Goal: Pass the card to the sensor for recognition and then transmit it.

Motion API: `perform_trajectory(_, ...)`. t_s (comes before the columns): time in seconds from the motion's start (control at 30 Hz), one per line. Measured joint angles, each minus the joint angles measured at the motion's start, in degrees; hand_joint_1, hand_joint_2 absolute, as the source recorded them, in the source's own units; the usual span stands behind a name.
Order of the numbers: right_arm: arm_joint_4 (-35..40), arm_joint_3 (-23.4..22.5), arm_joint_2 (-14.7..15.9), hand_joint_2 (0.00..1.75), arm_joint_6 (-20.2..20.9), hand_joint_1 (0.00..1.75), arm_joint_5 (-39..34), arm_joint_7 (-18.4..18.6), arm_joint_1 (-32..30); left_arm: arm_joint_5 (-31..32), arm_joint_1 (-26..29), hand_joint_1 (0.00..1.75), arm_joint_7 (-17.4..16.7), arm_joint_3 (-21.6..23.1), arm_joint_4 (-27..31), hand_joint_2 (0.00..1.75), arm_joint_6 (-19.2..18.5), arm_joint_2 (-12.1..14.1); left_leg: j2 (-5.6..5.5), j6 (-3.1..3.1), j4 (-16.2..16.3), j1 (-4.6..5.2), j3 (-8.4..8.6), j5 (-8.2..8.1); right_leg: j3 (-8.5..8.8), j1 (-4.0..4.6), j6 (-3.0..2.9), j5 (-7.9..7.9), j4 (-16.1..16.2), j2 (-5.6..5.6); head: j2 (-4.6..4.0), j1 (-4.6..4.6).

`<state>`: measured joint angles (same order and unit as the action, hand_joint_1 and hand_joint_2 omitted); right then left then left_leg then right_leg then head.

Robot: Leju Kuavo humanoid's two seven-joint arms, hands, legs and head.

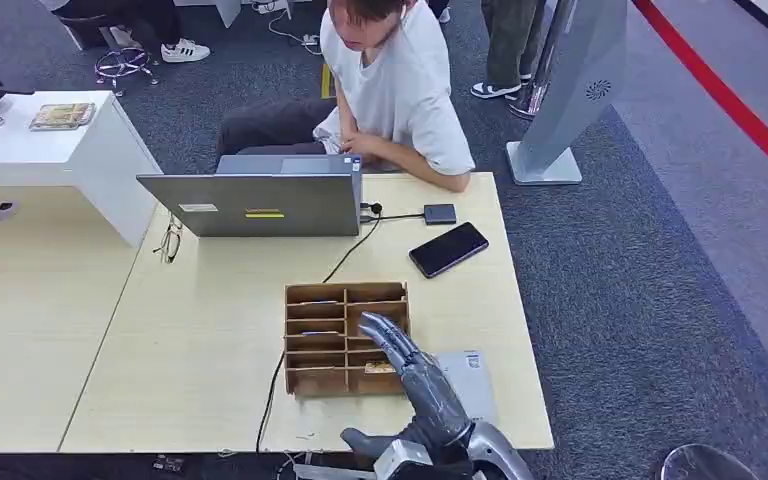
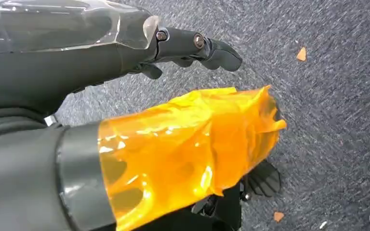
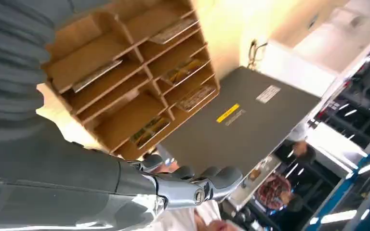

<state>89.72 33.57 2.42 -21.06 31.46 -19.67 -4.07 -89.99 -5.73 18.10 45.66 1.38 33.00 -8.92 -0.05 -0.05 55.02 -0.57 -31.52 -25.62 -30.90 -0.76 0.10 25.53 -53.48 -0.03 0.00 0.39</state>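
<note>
**Operator:** What is the condition of each hand?

**Technician:** The right hand (image 1: 415, 375) reaches over the near right part of the brown wooden compartment rack (image 1: 345, 338), fingers extended and apart, holding nothing. The left hand (image 2: 192, 48) hangs over grey carpet; its fingers are extended, and it is open.

**Operator:** Where is the card?

**Technician:** Several flat printed cards (image 3: 149, 131) lie in separate rack slots. None is gripped.

**Operator:** What is the procedure for the pick?

**Technician:** Probably: select one slot, lower the fingertips onto that card alone, and draw it out parallel to the dividers. The slots are shallow and narrow, so an angled pull may jam or tip the rack.

**Operator:** And the destination?

**Technician:** The flat grey pad (image 1: 465, 378) just beside the rack is likely the sensor. Beyond it lie the black smartphone (image 1: 448, 249) and the grey laptop (image 1: 260, 204).
</note>
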Motion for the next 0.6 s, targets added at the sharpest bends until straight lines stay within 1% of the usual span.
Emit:
perform_trajectory(0.33, -1.4, 1.6, 0.3, 1.75, -5.2, 0.00, 10.3, 4.2, 0.3, 0.0, -0.4, 0.00, -0.2, 0.0, 0.0, 0.00, 0.0, 0.0, 0.00, 0.00, 0.0, 0.00, 0.00, 0.00, 0.00, 0.00, 0.00, 0.00, 0.0, 0.00, 0.00, 0.00)
perform_trajectory(0.5, -2.6, 2.6, 0.4, 1.75, -6.8, 0.00, 14.5, 6.4, 0.9, 0.0, -0.5, 0.00, -0.6, 0.0, 0.0, 0.00, 0.1, 0.0, 0.00, 0.00, 0.0, 0.00, 0.00, 0.00, 0.00, 0.00, 0.00, 0.00, 0.0, 0.00, 0.00, -0.02)
perform_trajectory(0.6, -3.2, 2.8, 0.5, 1.75, -7.2, 0.00, 15.4, 6.9, 1.1, 0.0, -0.5, 0.00, -0.7, 0.0, 0.0, 0.00, 0.2, 0.0, 0.00, 0.00, 0.0, 0.00, 0.00, 0.00, 0.00, 0.00, 0.00, 0.00, 0.0, 0.00, 0.00, 0.00)
